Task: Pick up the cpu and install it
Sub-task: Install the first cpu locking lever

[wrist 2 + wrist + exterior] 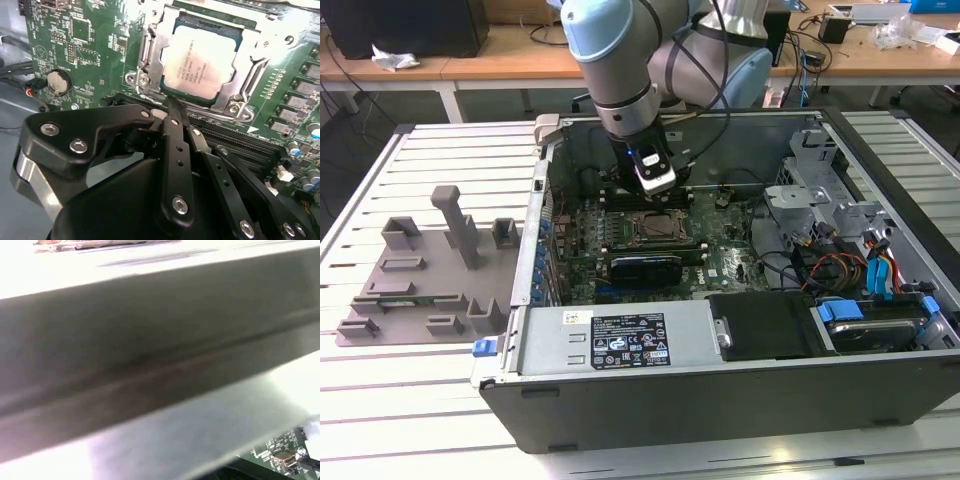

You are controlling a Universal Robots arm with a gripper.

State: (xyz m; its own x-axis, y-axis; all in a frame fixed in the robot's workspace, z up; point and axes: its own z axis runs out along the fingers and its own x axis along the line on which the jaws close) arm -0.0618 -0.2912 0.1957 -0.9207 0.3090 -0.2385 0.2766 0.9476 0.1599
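Inside the open computer case, cpu already seated flat in its socket frame, gripper just beside its edge, fingers pressed together, holding nothing.

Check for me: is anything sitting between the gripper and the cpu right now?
Nothing visible does. In the second wrist view the cpu already lies inside the socket frame, and the gripper reaches right up to its near edge over the black memory slots.

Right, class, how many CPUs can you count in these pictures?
1. The cpu sits in the metal-framed socket on the green motherboard. The arm covers part of that board in the exterior view, so another could be hidden.
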